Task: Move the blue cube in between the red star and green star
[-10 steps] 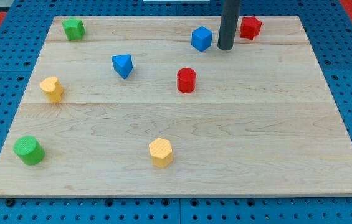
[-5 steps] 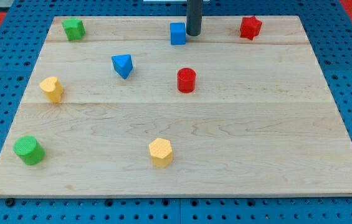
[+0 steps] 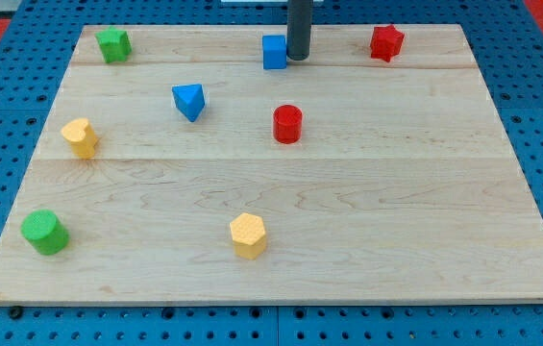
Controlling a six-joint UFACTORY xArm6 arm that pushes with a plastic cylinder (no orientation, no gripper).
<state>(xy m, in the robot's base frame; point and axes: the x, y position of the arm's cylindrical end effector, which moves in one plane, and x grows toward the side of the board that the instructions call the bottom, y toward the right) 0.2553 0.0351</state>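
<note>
On the pale, grained wooden board [image 3: 348, 211], nearest: one yellow hexagon [image 3: 248, 235], one green cylinder [image 3: 43, 232]. Mid-board: one yellow heart [image 3: 80, 137], red cylinder [image 3: 287, 124], blue triangle [image 3: 188, 101]. At twelve o'clock, the glossy blue cube [image 3: 274, 52] touches my tip [image 3: 297, 57], between the green star [image 3: 112, 44] and red star [image 3: 385, 42]. No fingers, only a rod.
</note>
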